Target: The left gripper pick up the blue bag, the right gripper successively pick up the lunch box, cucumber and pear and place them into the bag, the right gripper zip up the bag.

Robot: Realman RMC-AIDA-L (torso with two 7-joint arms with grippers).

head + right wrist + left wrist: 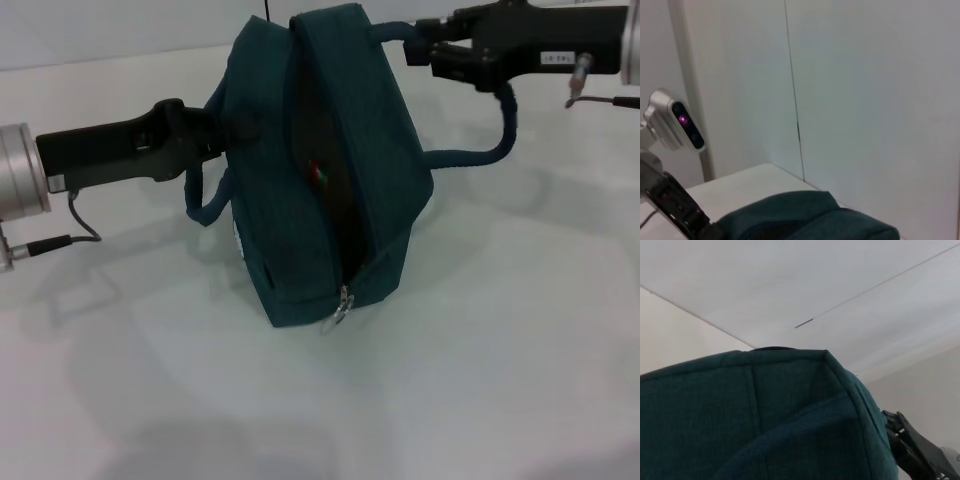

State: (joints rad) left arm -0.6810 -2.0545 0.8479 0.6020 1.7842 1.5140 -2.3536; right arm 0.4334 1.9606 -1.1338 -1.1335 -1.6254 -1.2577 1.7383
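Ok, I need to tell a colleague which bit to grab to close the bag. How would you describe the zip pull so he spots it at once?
Start at the blue bag standing in the middle of the white table, between the two arms. Follow the dark open slit along its top down to the corner nearest the camera. The zip pull hangs there, a small silvery metal tab, the only shiny thing on the cloth.
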